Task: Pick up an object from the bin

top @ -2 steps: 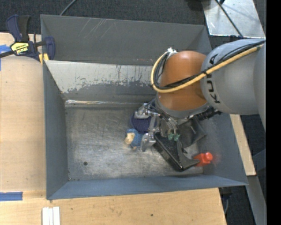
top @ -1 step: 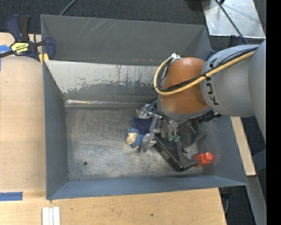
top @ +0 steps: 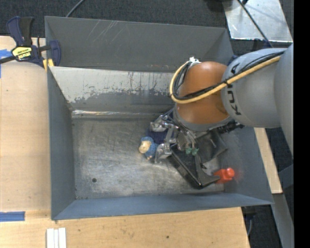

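Note:
My gripper [top: 161, 137] is low over the bin floor, right of the middle, under the arm's orange dome. Its two metal fingertips [top: 163, 150] stand apart, so it is open. A small blue toy figure with a cream head [top: 146, 145] lies on the floor at the left edge of the gap between them; whether it is touched I cannot tell. A black clamp-like tool [top: 188, 170] with a red-orange tip [top: 226, 174] lies just to the right of the gripper, running toward the bin's front right corner.
The arm and its dome cover the bin's right rear part. The bin's sloped walls rise close behind and to the right of the gripper. Bare scratched floor stretches to the left and front.

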Available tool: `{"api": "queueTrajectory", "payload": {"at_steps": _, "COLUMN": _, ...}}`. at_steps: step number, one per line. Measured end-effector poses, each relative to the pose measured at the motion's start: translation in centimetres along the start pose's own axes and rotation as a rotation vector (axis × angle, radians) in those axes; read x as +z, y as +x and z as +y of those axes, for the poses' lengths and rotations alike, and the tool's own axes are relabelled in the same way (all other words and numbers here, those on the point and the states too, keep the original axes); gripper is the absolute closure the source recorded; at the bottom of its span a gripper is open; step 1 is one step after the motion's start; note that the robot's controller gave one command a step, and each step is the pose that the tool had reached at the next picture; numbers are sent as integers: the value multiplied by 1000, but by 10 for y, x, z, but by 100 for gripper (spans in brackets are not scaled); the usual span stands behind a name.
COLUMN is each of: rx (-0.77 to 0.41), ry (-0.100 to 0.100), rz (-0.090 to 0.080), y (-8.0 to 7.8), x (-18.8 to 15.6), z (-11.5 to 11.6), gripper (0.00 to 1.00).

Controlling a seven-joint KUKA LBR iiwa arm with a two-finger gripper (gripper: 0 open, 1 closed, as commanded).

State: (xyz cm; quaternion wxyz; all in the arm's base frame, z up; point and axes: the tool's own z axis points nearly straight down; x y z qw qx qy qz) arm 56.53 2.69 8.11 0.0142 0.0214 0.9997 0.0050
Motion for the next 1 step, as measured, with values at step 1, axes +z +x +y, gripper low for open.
{"api": "queueTrajectory", "payload": {"at_steps": 1, "rx": -348, "ry": 7, "rz": 19, "y": -2, "x": -213, "z": -5, "gripper": 100}}
